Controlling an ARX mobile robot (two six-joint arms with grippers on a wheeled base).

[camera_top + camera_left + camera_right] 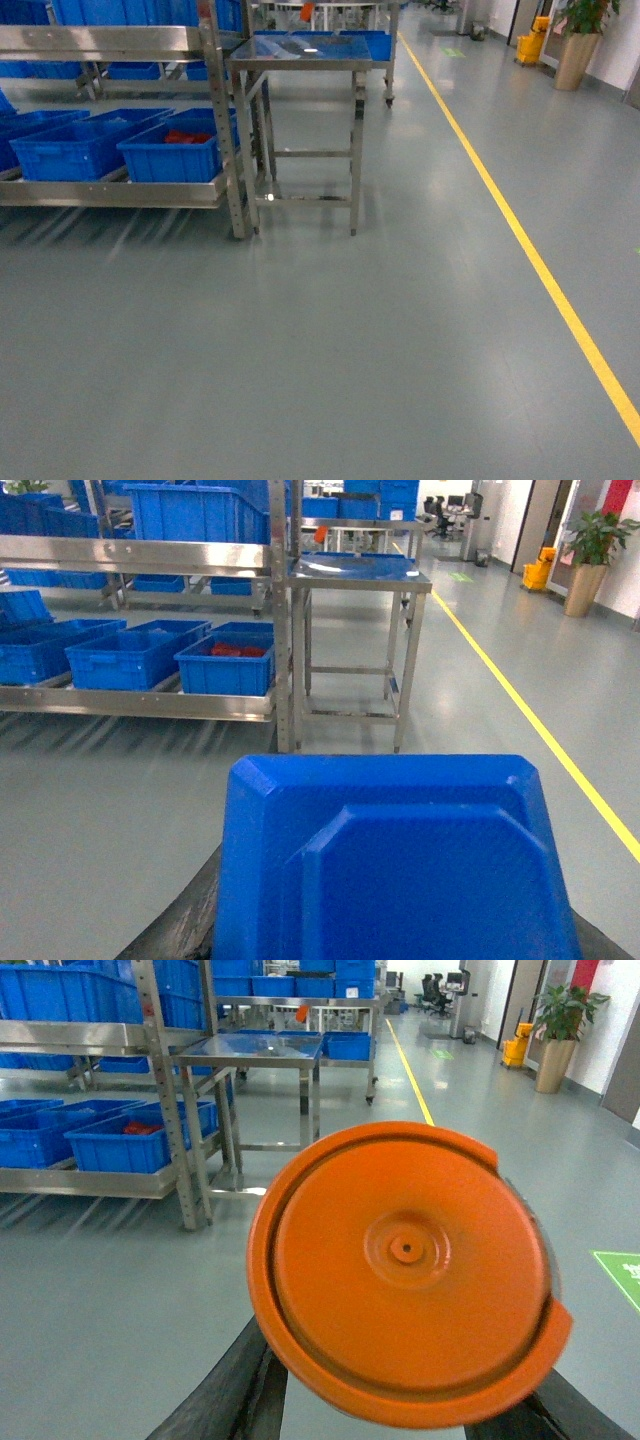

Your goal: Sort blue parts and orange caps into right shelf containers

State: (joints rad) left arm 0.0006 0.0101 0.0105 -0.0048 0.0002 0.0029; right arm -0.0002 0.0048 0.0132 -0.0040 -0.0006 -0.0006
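A big blue part [400,860] fills the lower half of the left wrist view, with my left gripper [392,948] shut on it; only a dark finger [178,932] shows beside it. My right gripper [400,1422] is shut on a round orange cap [405,1270], whose face is turned to the camera, with dark fingers [232,1392] on either side below. Blue containers [172,152] [226,666] [140,1140] stand on the low shelf far ahead to the left. The nearest one holds orange-red pieces [186,137]. Neither gripper shows in the head view.
A steel shelf rack [228,150] stands at the left with more blue crates [75,148] on it. A tall steel table [300,66] is right beside it. A yellow floor line [520,235] runs along the right. A potted plant [580,45] and a yellow bucket [530,45] are far back.
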